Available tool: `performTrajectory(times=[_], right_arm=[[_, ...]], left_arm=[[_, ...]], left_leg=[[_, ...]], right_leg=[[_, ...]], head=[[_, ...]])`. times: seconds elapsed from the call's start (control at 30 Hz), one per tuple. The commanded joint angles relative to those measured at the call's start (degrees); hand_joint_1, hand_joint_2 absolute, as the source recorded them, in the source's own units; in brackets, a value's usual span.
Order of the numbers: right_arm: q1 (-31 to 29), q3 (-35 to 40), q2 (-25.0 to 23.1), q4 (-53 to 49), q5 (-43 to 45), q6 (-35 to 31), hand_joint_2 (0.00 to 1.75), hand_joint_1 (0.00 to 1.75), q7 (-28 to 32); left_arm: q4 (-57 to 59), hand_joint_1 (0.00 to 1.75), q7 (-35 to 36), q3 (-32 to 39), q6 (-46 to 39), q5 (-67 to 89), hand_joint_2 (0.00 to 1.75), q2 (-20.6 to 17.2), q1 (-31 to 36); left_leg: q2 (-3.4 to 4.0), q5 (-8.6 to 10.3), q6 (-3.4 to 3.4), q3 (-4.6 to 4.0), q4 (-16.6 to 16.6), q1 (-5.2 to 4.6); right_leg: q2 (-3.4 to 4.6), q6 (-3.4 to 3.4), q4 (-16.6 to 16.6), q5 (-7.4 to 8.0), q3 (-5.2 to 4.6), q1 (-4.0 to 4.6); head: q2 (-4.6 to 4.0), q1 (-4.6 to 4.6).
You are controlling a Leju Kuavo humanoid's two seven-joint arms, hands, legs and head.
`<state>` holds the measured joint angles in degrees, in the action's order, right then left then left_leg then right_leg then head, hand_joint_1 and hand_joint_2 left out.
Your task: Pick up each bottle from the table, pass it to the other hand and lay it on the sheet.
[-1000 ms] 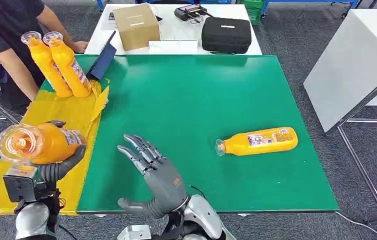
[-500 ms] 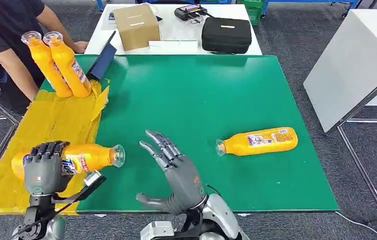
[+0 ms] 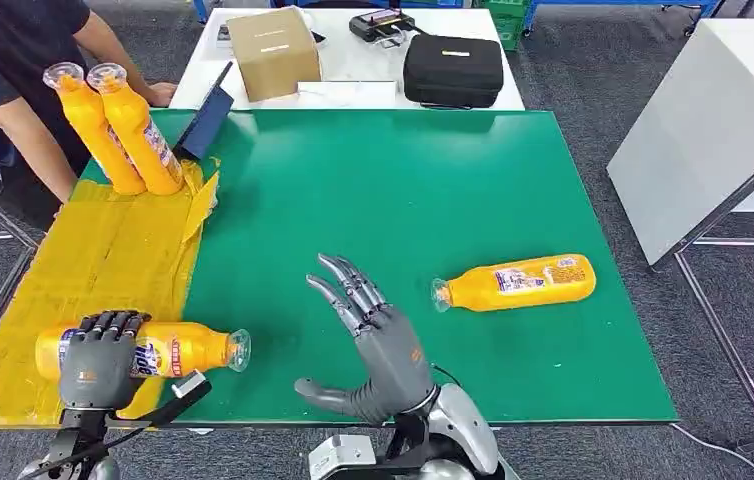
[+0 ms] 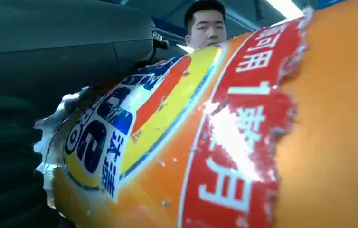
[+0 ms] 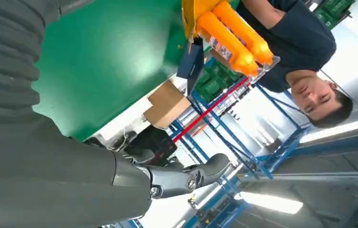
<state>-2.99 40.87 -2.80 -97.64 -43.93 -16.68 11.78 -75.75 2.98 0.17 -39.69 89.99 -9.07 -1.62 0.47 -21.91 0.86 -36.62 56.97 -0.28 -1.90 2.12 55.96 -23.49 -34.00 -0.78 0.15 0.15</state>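
Left hand: my left hand [image 3: 93, 362] is wrapped over the held bottle [image 3: 143, 350], fingers curled across its label, at the near left of the table; in the left wrist view the label [image 4: 167, 137] sits right against the camera.
Held bottle: it lies level, cap end pointing right over the green mat [image 3: 403, 200], body over the near end of the yellow sheet [image 3: 93, 260]. I cannot tell whether it rests on the sheet or is just above it.
Right hand: my right hand [image 3: 373, 345] is empty, fingers spread, raised over the near middle of the mat.
Done, as I judge it: two bottles [image 3: 118, 125] stand at the sheet's far end, beside a person [image 3: 13, 80].
Left: letting go of this one, then the last bottle [image 3: 518, 282], lying on its side to the right, well apart from both hands.
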Motion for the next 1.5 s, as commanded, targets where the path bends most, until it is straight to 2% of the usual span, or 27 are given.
performTrajectory(times=[0.03, 0.13, 0.2, 0.23, 0.27, 0.4, 0.43, 0.47, 0.53, 0.83, 0.97, 1.1, 1.2, 1.27, 1.33, 1.4, 1.43, 1.47, 1.5], right_arm=[[-0.9, -1.1, 1.5, 0.2, 0.7, 0.8, 1.75, 0.0, 0.2], [-1.2, -1.2, 1.4, 0.5, 0.7, 1.0, 1.75, 0.0, 0.2], [-1.5, -1.4, 1.3, 0.7, 1.0, 1.3, 1.75, 0.0, 0.3], [-1.5, -1.5, 1.3, 0.8, 1.0, 1.6, 1.75, 0.0, 0.4], [-1.7, -1.7, 0.9, 1.1, 0.9, 2.0, 1.75, 0.0, 0.2], [-1.7, -1.9, 0.6, 1.5, 0.5, 2.0, 1.75, 0.0, 0.1], [-1.7, -1.9, 0.6, 1.5, 0.5, 2.0, 1.75, 0.0, 0.2], [-1.6, -2.0, 0.6, 1.6, 0.5, 1.9, 1.75, 0.0, 0.2], [-1.6, -2.0, 0.6, 1.6, 0.4, 2.0, 1.75, 0.0, 0.2], [-2.2, -2.3, 0.3, 2.6, 0.6, 2.2, 1.75, 0.0, 0.6], [-2.2, -2.3, 0.3, 2.7, 0.6, 2.2, 1.75, 0.0, 0.6], [-2.2, -2.3, 0.4, 2.7, 0.6, 2.2, 1.75, 0.0, 0.6], [-2.2, -2.6, 0.3, 2.8, 0.7, 2.1, 1.75, 0.0, 0.7], [-2.2, -2.6, 0.3, 2.8, 0.6, 2.1, 1.75, 0.0, 0.8], [-1.4, -2.8, 0.3, 2.3, 0.2, 1.8, 1.75, 0.0, 0.9], [-0.3, -3.2, 0.2, 1.8, -0.5, 1.3, 1.75, 0.0, 0.9], [-0.1, -3.3, 0.2, 1.8, -0.7, 1.1, 1.75, 0.0, 0.9], [0.4, -3.5, 0.2, 1.7, -1.6, 0.8, 1.75, 0.0, 0.6], [0.7, -3.7, 0.2, 1.6, -1.9, 0.6, 1.75, 0.0, 0.5]], left_arm=[[7.8, 1.75, 4.1, -11.5, 3.2, 0.0, 1.75, -3.7, 3.3], [8.6, 1.75, 1.9, -11.5, 5.9, 0.0, 1.75, -3.3, 3.2], [9.2, 1.75, -1.8, -9.0, 7.8, 0.0, 1.75, -2.0, 2.9], [10.1, 0.0, -3.7, -7.5, 10.0, 0.0, 0.0, -1.1, 3.0], [12.9, 0.0, -5.3, -5.1, 18.1, -0.8, 0.0, -0.2, 4.4], [18.4, 0.0, -8.0, -2.3, 16.8, -1.6, 0.0, 0.8, 7.3], [18.2, 0.0, -8.1, -2.0, 17.0, -1.7, 0.0, 0.9, 7.3], [18.0, 0.0, -8.2, -1.9, 17.1, -1.7, 0.0, 0.9, 7.3], [17.4, 0.0, -8.3, -1.7, 17.7, -1.7, 0.0, 1.1, 7.0], [20.3, 0.0, -9.7, -0.6, 20.4, -3.8, 0.0, 0.6, 8.3], [20.6, 0.0, -10.0, -0.5, 20.6, -4.1, 0.0, 0.4, 8.5], [20.6, 0.0, -10.0, -0.4, 20.6, -4.1, 0.0, 0.3, 8.5], [20.5, 0.0, -10.2, -0.7, 21.1, -4.1, 0.0, 0.2, 8.6], [19.2, 0.0, -10.9, 0.2, 18.9, -5.7, 0.0, 0.8, 8.5], [14.1, 0.0, -14.9, 4.4, 12.6, -12.8, 0.0, 4.3, 7.6], [6.9, 0.0, -22.9, 9.7, 13.5, -29.3, 0.0, 8.3, 7.7], [4.4, 0.0, -22.6, 10.1, 15.2, -29.4, 0.0, 8.4, 7.5], [1.4, 0.0, -25.0, 13.1, 18.3, -39.6, 0.0, 10.3, 8.5], [-0.2, 0.0, -25.0, 14.0, 20.4, -41.4, 0.0, 10.4, 9.2]], left_leg=[[-0.18, -0.12, -0.09, 0.31, 0.0, 0.07], [-0.14, -0.1, -0.06, 0.28, 0.0, 0.06], [-0.04, -0.14, -0.06, 0.3, 0.0, 0.07], [-0.02, -0.08, -0.04, 0.2, 0.0, 0.03], [-0.02, -0.15, -0.07, 0.32, 0.0, 0.07], [-0.23, -0.01, -0.04, 0.24, -0.1, -0.02], [-0.38, -0.04, -0.08, 0.46, -0.1, 0.01], [-0.57, -0.06, -0.08, 0.5, -0.1, 0.04], [-0.5, -0.37, -0.35, 0.72, -0.1, 0.04], [-0.56, -0.13, -0.14, 0.8, -0.1, -0.01], [-0.53, -0.18, -0.19, 0.92, -0.1, 0.02], [-0.52, -0.17, -0.22, 0.92, -0.1, 0.01], [-0.53, -0.21, -0.26, 1.09, -0.1, 0.05], [-0.46, -0.3, -0.41, 1.09, -0.1, 0.07], [-0.56, -0.27, -0.36, 1.09, -0.1, 0.03], [-0.58, -0.19, -0.23, 1.1, -0.1, 0.06], [-0.67, -0.18, -0.23, 0.99, 0.0, 0.1], [-0.72, -0.21, -0.23, 0.93, 0.0, 0.13], [-0.72, -0.2, -0.23, 0.91, 0.0, 0.13]], right_leg=[[-0.01, -0.08, -0.1, -0.15, 0.38, 0.04], [0.01, -0.06, -0.1, -0.12, 0.34, 0.03], [0.12, -0.06, -0.1, -0.11, 0.36, 0.05], [0.1, -0.04, -0.1, -0.07, 0.24, 0.01], [0.15, -0.06, -0.1, -0.12, 0.37, 0.04], [-0.08, -0.02, -0.1, -0.07, 0.31, -0.04], [-0.14, -0.06, -0.1, -0.13, 0.54, -0.02], [-0.33, -0.09, -0.1, -0.27, 0.36, 0.01], [-0.19, -0.18, -0.1, -0.4, 0.33, 0.0], [-0.31, -0.16, -0.1, -0.36, 0.47, -0.04], [-0.22, -0.12, -0.1, -0.34, 1.12, -0.01], [-0.24, -0.15, -0.1, -0.32, 1.07, -0.01], [-0.26, -0.25, 0.0, -0.42, 0.68, 0.01], [-0.15, -0.24, -0.1, -0.4, 0.65, 0.03], [-0.32, -0.21, 0.0, -0.45, 0.68, 0.0], [-0.31, -0.23, -0.1, -0.44, 0.72, 0.02], [-0.42, -0.22, 0.0, -0.43, 0.64, 0.06], [-0.42, -0.23, 0.0, -0.46, 0.61, 0.09], [-0.45, -0.23, 0.0, -0.45, 0.56, 0.09]], head=[[0.0, -0.02], [0.0, -0.02], [0.0, -0.02], [0.0, 0.0], [0.0, 0.0], [0.0, -0.02], [0.0, -0.04], [0.0, 0.02], [0.0, -0.02], [0.0, -0.02], [0.0, -0.02], [0.0, -0.04], [0.0, -0.02], [0.0, -0.02], [0.0, -0.02], [0.0, -0.02], [0.0, -0.04], [0.0, -0.02], [0.0, -0.02]])
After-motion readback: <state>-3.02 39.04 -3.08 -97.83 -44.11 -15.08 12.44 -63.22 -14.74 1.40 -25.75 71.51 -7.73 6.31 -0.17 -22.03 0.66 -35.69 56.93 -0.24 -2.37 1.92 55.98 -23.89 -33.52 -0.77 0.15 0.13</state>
